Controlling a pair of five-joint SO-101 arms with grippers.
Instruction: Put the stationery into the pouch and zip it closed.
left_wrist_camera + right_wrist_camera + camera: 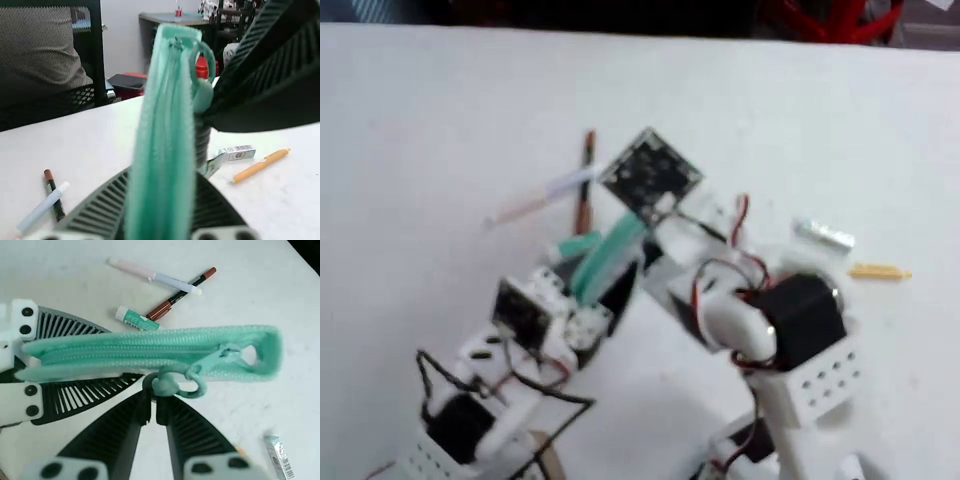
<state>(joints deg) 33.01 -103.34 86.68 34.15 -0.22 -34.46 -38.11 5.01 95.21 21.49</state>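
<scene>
**Both arms hold the pouch, stationery on the table**

The teal fabric pouch (145, 355) is lifted off the white table (440, 110), held edge-up between the two arms. The left gripper (162, 202) is clamped on one end of it, with a black ribbed finger pressed against each face. The right gripper (156, 407) meets the pouch from the side, and its two black fingers are pinched together on the round teal zip pull (167, 386) that hangs below the zip line. The zip slider (225, 352) sits close to the pouch end far from the left gripper. The teeth between the slider and that gripper look joined.

The stationery lies on the table around the pouch. A brown marker with a black barrel (182, 294) and a pale pink-and-lilac pen (152, 276) lie crossed, touching each other. A short white-and-green tube (136, 319) lies just beside the marker's end. On the other side of the arms lie an orange-yellow pen (260, 165) and, near it, a small silver packet (237, 151).
</scene>
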